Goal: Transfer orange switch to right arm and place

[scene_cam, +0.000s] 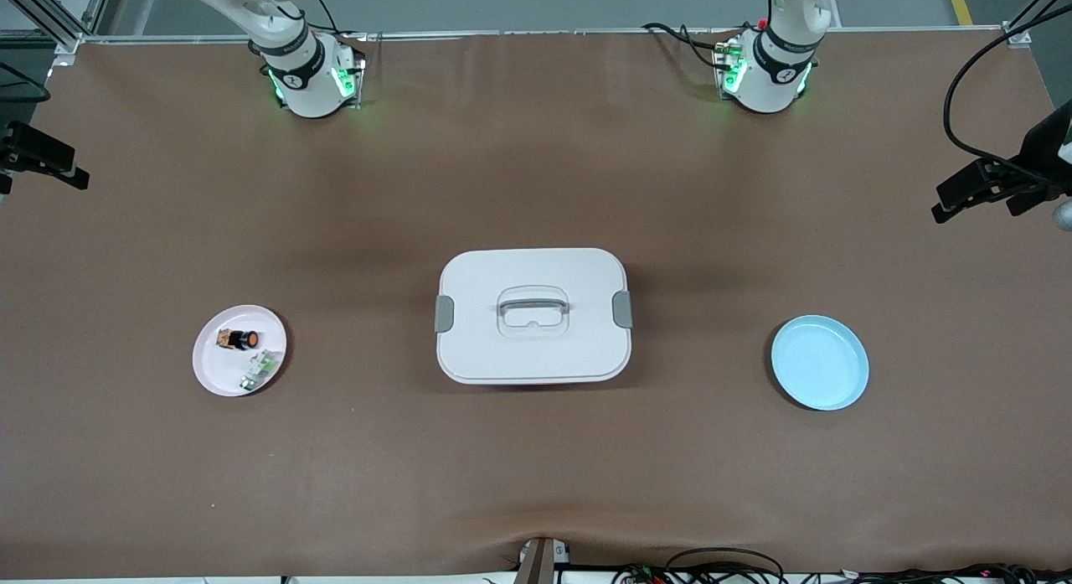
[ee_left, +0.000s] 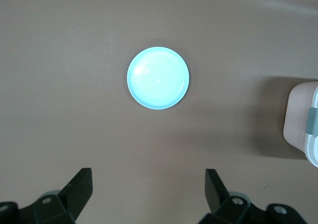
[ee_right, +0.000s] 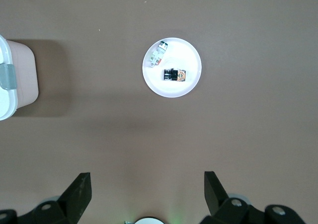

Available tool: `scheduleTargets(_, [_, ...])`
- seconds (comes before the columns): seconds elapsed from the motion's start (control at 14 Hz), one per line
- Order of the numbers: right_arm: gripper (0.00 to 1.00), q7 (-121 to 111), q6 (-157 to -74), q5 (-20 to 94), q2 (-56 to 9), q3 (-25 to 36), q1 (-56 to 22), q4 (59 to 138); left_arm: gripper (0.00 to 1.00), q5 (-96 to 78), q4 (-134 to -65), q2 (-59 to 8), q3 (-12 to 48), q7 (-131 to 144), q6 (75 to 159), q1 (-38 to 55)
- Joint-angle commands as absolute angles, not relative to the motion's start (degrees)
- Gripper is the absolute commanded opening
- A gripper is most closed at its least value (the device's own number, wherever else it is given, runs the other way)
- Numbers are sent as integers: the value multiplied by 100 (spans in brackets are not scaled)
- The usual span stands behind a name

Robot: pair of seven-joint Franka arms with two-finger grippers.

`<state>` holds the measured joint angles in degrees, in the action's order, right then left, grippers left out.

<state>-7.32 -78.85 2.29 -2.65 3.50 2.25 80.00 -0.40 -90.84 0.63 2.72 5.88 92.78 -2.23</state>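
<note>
- The orange switch [scene_cam: 240, 339] is lying on its side on the pink plate [scene_cam: 209, 368], toward the right arm's end of the table [scene_cam: 536, 173], with the white-and-green component [scene_cam: 261, 366] just beside it.
- Its long axis is running along the table's length, orange cap pointing toward the lidded box [scene_cam: 533, 316].
- The right pincer [ee_right: 144, 194] is hanging high over the table with jaws wide and empty; this arm is the nearer 1.
- The left pincer [ee_left: 149, 191] is waiting wide and empty, high over the table by the blue plate [scene_cam: 819, 362].

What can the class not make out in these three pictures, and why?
- Contents of the white lidded box: the closed lid hides them in every view.
- Upper arms: cut off by the front view's top edge.
- White-and-green component beside the orange switch on the pink plate: too small to identify.
- Box in both wrist views: cut by the edge.
</note>
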Motion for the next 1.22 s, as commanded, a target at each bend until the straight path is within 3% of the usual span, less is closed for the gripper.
scheduleTargets(0.0, [100, -729, -8016, 202, 9, 369, 193, 8332, 100, -114, -8956, 9, 290, 475, 9158, -264])
scheduleTargets(1.15, [100, -335, -7822, 132, 9, 404, 325, 8262, 100, -105, -8947, -18, 290, 475, 9158, -281])
